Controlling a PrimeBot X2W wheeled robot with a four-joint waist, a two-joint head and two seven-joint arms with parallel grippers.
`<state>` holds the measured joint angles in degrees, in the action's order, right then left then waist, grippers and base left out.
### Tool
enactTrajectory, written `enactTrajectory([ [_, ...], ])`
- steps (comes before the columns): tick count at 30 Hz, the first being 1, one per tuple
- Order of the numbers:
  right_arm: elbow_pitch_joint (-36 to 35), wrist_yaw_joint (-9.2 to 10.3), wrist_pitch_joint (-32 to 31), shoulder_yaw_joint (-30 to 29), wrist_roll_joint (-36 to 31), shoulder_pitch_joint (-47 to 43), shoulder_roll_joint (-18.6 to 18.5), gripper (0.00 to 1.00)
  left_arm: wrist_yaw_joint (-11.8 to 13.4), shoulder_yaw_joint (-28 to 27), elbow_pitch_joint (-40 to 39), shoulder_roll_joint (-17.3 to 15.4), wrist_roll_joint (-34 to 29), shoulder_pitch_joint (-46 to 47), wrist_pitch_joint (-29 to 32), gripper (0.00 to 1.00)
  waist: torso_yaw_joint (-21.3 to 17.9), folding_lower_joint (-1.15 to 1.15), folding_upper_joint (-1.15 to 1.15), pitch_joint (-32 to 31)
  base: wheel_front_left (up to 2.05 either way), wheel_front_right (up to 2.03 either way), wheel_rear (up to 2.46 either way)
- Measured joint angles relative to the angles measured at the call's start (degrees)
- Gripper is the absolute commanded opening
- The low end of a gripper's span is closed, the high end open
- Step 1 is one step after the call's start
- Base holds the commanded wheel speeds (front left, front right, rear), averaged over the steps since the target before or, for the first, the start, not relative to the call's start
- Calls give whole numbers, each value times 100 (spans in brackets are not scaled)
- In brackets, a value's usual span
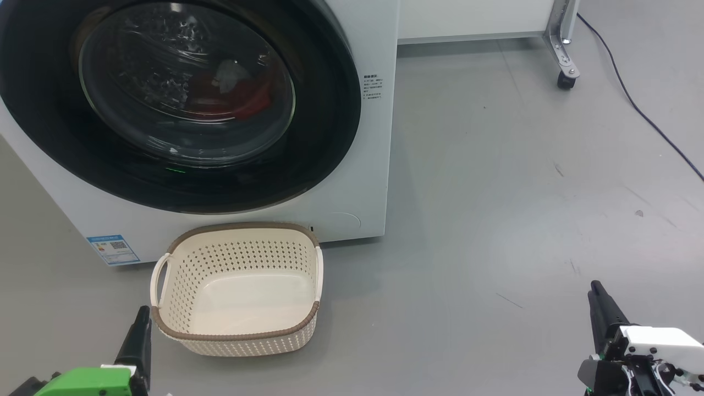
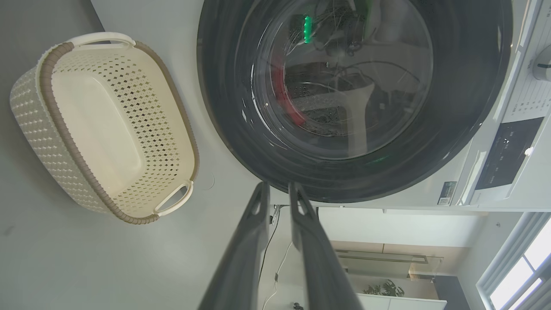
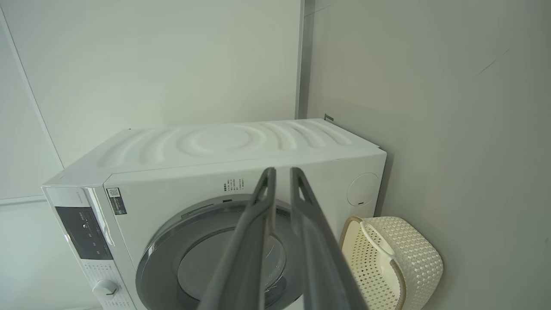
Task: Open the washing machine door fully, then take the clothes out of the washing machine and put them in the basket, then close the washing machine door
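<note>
Showing washing machine door (image 1: 165,104) shut, clothes (image 1: 247,102) inside, basket (image 1: 237,226) on floor (image 1: 495,220)

Lab-like test room — bare grey floor (image 1: 495,176), castered metal frame (image 1: 560,38), loose cable (image 1: 638,110), freestanding washing machine (image 1: 374,165).

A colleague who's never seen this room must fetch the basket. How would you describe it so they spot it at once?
Find the big white washing machine with the round black door. On the grey floor in front, below the door, sits the basket: small, cream plastic, empty, with holed sides, a brown woven-look rim and white loop handles.
</note>
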<state>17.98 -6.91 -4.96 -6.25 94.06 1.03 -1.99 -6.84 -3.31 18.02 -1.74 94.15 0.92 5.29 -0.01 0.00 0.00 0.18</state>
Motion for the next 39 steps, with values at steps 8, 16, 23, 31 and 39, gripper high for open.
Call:
enactTrajectory([
  [8, 14, 0, 44, 3, -40, -68, 20, 100, 0, 70, -7, 35, -3, -69, -38, 100, -2, 0, 0, 3, 0, 0, 0],
  [16, -46, 0, 160, 18, -183, -68, 14, 100, 0, 168, -69, 34, -4, -64, -151, 100, -3, 0, 0, 6, 0, 0, 0],
  [23, -98, 0, 283, 68, -336, -68, -7, 100, 0, 294, -171, 33, -57, -58, -313, 100, -4, 0, 0, 6, 0, 0, 0],
  [31, -143, 0, 439, 152, -672, -68, -94, 100, 0, 428, -314, 32, -341, -17, -489, 100, -2, 0, 0, 8, 0, 0, 0],
  [39, -192, -1, 660, 291, -1308, -68, -265, 100, 0, 636, -402, -158, -1078, 54, -709, 100, 1, 0, 0, 20, 0, 0, 0],
])
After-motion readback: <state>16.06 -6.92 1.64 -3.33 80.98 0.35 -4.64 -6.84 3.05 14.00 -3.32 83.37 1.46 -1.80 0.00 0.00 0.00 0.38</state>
